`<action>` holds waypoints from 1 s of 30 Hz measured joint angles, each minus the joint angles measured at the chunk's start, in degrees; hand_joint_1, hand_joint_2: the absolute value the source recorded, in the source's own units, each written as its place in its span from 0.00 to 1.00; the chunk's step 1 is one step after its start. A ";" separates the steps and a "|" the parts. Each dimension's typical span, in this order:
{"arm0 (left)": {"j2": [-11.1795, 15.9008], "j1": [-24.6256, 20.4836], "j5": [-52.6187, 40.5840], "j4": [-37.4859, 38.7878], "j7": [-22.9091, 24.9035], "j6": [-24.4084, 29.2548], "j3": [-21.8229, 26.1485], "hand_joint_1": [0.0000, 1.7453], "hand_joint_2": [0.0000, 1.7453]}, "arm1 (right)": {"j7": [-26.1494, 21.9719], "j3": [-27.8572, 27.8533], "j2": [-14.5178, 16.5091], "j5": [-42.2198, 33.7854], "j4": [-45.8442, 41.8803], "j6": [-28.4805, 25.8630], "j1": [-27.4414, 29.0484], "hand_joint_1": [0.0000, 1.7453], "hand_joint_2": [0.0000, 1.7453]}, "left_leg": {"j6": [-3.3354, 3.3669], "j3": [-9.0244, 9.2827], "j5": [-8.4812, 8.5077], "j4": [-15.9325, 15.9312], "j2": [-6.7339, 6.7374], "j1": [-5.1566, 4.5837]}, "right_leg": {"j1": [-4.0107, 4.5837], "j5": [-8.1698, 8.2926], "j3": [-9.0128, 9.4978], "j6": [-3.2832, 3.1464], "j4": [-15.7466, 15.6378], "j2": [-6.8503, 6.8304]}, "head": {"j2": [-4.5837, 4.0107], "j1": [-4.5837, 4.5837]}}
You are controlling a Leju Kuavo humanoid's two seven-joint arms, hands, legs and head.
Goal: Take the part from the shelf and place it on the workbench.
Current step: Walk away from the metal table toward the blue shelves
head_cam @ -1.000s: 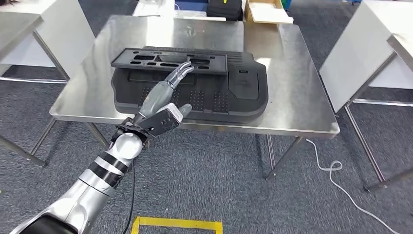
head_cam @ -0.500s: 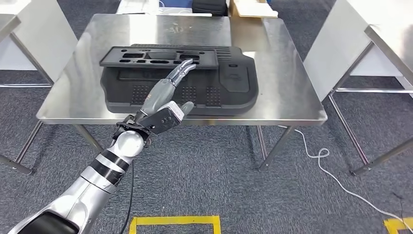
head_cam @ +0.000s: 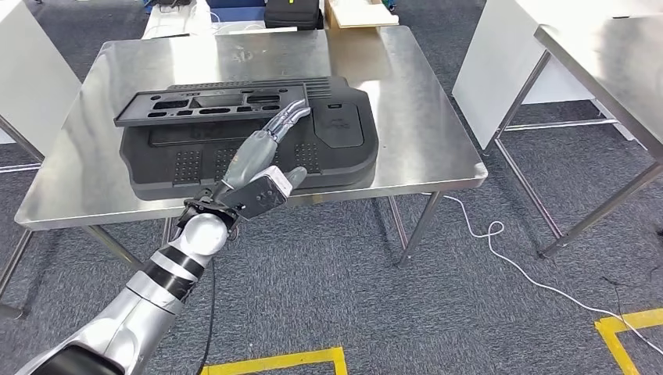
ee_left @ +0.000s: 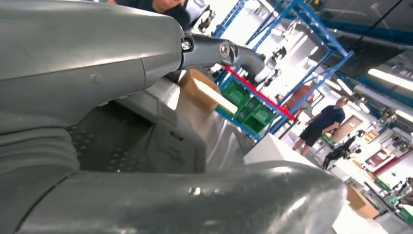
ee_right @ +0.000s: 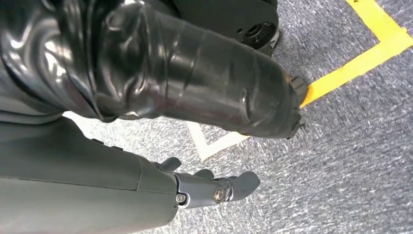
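The left hand (head_cam: pixel 262 160) reaches forward over the near edge of the steel workbench (head_cam: pixel 422 117), fingers stretched out straight and close together, thumb out to the side, holding nothing. Its fingertips (head_cam: pixel 295 113) lie over the front edge of the flat black frame (head_cam: pixel 207 101), though whether they touch it cannot be told from above. That frame, full of cut-out slots, rests tilted on top of the big black part (head_cam: pixel 328 144), which lies flat on the workbench and covers much of its middle. In the left wrist view the part's (ee_left: pixel 160 141) dotted surface sits just beyond the palm. The right hand (ee_right: pixel 214 187) hangs low beside the robot's body above grey carpet (ee_right: pixel 355 146) with a yellow tape line (ee_right: pixel 360 58); its fingers are loosely extended and grip nothing. A white cable (head_cam: pixel 500 250) trails across the floor by the workbench's right legs.
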 joint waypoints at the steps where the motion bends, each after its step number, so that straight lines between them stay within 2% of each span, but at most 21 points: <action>1: 0.03 0.02 -0.05 -0.01 0.05 0.07 0.03 0.00 0.00 | -0.03 0.07 -0.06 0.33 0.00 0.14 0.03 0.00 0.00 | 0.16 0.07 -0.11 -0.54 -0.26 0.02 | 0.14 -0.04 -0.30 -0.04 0.15 0.08 | 0.00 -0.03; 4: 0.08 0.09 -0.20 -0.03 0.13 0.41 0.16 0.00 0.00 | -0.45 0.34 -0.09 0.93 0.00 0.82 0.31 0.00 0.00 | 0.70 -0.29 0.26 -0.69 -0.40 -0.07 | 0.16 0.16 -0.46 -0.56 -0.15 0.00 | 0.00 0.10; 7: 0.21 0.09 -0.42 -0.03 0.13 0.81 0.49 0.00 0.00 | -1.72 0.79 -0.03 1.20 0.00 1.84 0.32 0.00 0.00 | 0.91 -0.35 0.31 -0.67 -0.55 -0.27 | 0.12 0.33 -0.26 -0.59 -0.54 -0.17 | 0.00 0.15; 11: 0.56 0.10 -0.87 -0.17 0.13 1.48 0.89 0.00 0.00 | -2.92 1.09 0.00 1.67 0.00 2.66 0.34 0.00 0.00 | 1.19 -0.40 0.27 -0.63 -0.55 -0.43 | 0.10 0.51 -0.26 -0.23 -0.72 -0.19 | 0.00 0.13; 16: 0.92 0.26 -1.61 -0.57 0.12 2.38 0.95 0.00 0.00 | -3.13 1.56 0.00 2.03 0.00 3.43 0.37 0.00 0.00 | 1.27 -0.42 0.29 -0.64 -0.52 -0.42 | 0.13 0.53 -0.34 0.89 -0.77 -0.19 | 0.00 0.10; 28: 1.24 0.57 -2.29 -1.20 0.10 3.38 1.03 0.00 0.00 | -3.16 2.07 -0.02 2.17 0.00 3.54 0.38 0.00 0.00 | 1.24 -0.27 0.47 -1.03 -0.50 -0.13 | 0.45 0.54 -0.41 0.90 -0.69 -0.19 | 0.00 0.09; 30: 1.37 0.71 -2.43 -1.40 0.04 3.68 1.17 0.00 0.00 | -3.16 2.14 0.03 2.30 0.00 3.58 0.40 0.00 0.00 | 1.43 -0.31 0.40 -0.89 -0.50 -0.26 | 0.30 0.63 -0.38 1.06 -0.84 -0.17 | 0.00 0.09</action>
